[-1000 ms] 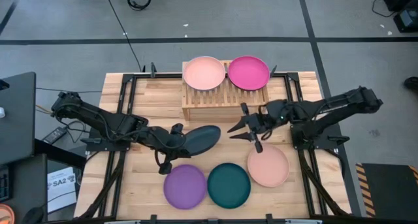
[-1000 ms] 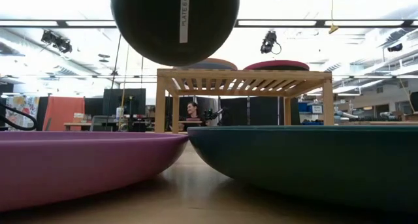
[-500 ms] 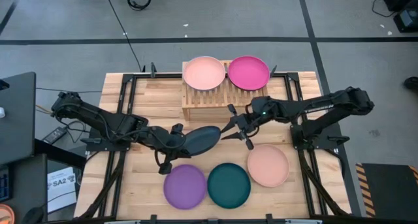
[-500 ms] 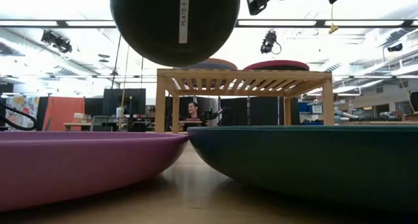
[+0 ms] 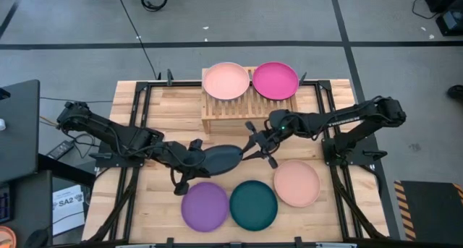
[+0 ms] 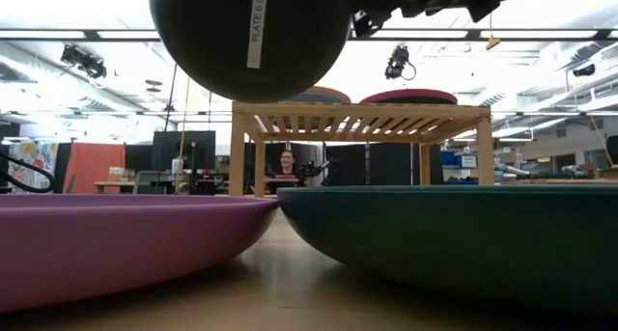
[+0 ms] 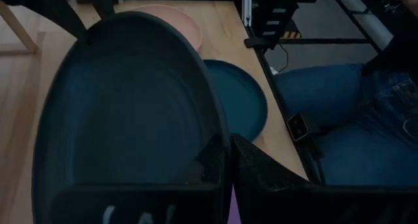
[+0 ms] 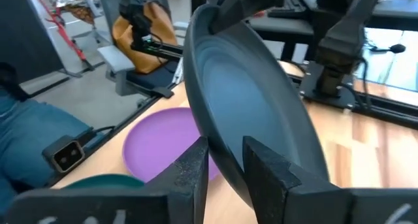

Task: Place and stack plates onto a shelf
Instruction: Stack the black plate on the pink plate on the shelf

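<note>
My left gripper (image 5: 197,155) is shut on a charcoal plate (image 5: 221,158), held tilted in the air over the table's middle; its underside (image 6: 251,32) fills the top of the low view. My right gripper (image 5: 253,142) is open, with one finger on each side of that plate's right rim (image 8: 225,162). A peach plate (image 5: 226,80) and a magenta plate (image 5: 275,80) lie on the bamboo shelf (image 5: 235,112). A purple plate (image 5: 205,206), a dark teal plate (image 5: 253,204) and a second peach plate (image 5: 296,183) lie flat near the table's near edge. My left gripper pinches the charcoal plate's rim (image 7: 219,142) at its left side, one finger on the inner face and one on the underside, slanting down from the table's left. The plate is lifted clear and tilted. My right gripper straddles the opposite rim (image 8: 228,145); whether its fingers touch, I cannot tell.
The shelf stands at the table's far middle, just beyond both grippers. Black frame rails (image 5: 137,110) run along the table's left and right sides. A seated person's legs (image 7: 339,119) show beyond the near edge. Bare wood (image 5: 166,107) lies left of the shelf.
My right gripper has moved toward the table's left, up to the charcoal plate, and its open fingers now straddle the plate's right rim. The plate has tipped more steeply on edge in my left gripper and looks narrower from above.
</note>
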